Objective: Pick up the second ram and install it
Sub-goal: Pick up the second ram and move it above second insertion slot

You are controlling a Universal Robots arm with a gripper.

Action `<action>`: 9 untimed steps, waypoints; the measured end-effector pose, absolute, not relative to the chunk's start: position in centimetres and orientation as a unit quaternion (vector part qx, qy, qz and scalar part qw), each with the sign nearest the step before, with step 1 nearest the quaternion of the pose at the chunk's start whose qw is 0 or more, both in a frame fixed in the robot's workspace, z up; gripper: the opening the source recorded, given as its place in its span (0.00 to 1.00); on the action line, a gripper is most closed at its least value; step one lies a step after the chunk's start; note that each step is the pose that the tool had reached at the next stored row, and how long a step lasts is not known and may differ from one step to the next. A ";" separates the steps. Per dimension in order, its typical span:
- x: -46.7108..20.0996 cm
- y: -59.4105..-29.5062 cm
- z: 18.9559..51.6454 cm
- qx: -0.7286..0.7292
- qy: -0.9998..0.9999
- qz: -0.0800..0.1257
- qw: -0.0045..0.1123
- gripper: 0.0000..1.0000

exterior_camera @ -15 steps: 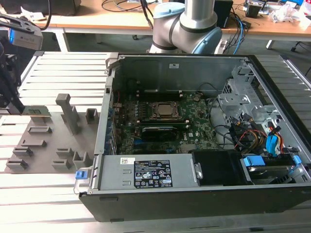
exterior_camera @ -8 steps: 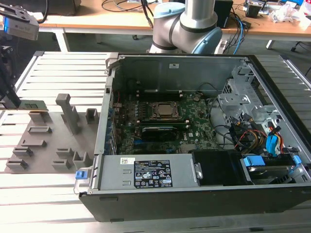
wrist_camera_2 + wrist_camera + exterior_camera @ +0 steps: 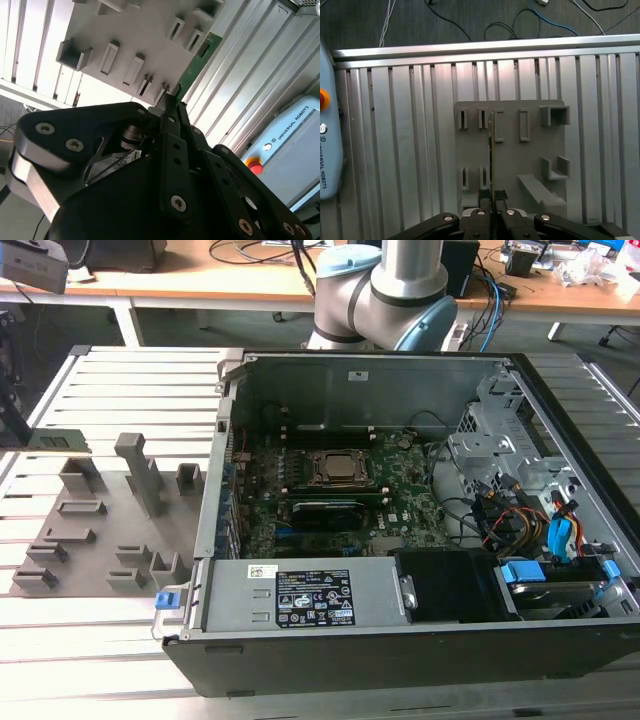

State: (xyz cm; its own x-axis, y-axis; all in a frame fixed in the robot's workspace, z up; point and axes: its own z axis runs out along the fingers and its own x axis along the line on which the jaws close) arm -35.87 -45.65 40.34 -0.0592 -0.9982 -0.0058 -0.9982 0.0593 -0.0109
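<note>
Gripper [image 3: 492, 200] jaws clamped on second ram [image 3: 492, 150]; stick's long axis runs straight out from them, over grey fixture [image 3: 530, 165].

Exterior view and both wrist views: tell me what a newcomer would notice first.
The open computer case sits in the exterior view's middle and right, its green motherboard bared. In both wrist views, the gripper is shut on the second ram, a thin green stick, with the grey fixture plate beyond it.
</note>
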 end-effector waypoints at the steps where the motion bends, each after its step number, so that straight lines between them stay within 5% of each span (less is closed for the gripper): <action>1: -35.9 -45.6 40.8 -0.686 0.728 -0.002 0.006 0.14; 9: -34.7 -45.6 41.2 -0.686 0.728 -0.002 0.006 0.14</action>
State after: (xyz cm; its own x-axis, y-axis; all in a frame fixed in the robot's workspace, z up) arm -34.69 -45.65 41.21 -0.0592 -0.9982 -0.0059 -0.9982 0.0593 -0.0108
